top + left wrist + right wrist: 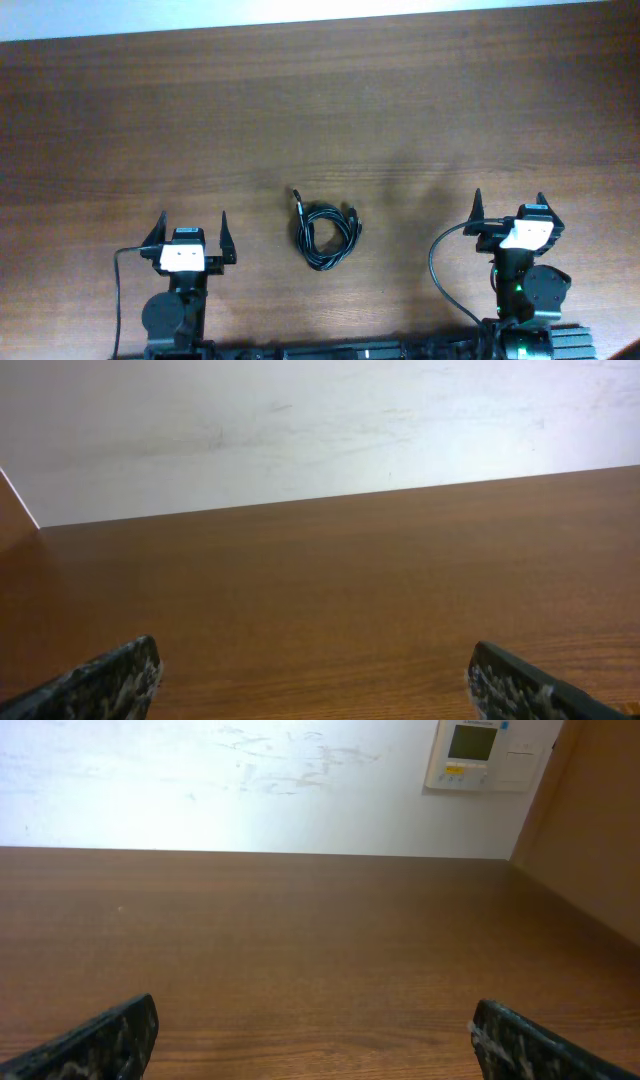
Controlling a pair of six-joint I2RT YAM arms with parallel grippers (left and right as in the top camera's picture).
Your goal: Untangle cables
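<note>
**Position.** The cables (326, 238) lay in one small coiled bundle on the table (330, 100). The bundle sat towards the front edge, between the two arms and well apart from both. One plug end (297, 196) stuck out at the upper left of the coil. The strands overlapped too closely to count them or to trace which crossed over which.

**Grippers.** The left gripper (191, 232) stood at the front left, fingers spread wide with nothing between them. The right gripper (511, 210) stood at the front right, likewise spread and empty. Both wrist views showed only bare table and the wall beyond, with the bundle in neither.

**Assessment.** The task was judged not yet begun. The cords appeared thin, light and limp. They would give no resistance to lifting, but a pull on one strand would likely drag the whole bundle along. They lay flat on the table, so a pinch would have to come down close to the surface. The projecting plug end looked the best hold, being stiffer and clear of the loops. The other gripper would best pin the opposite side of the coil.
</note>
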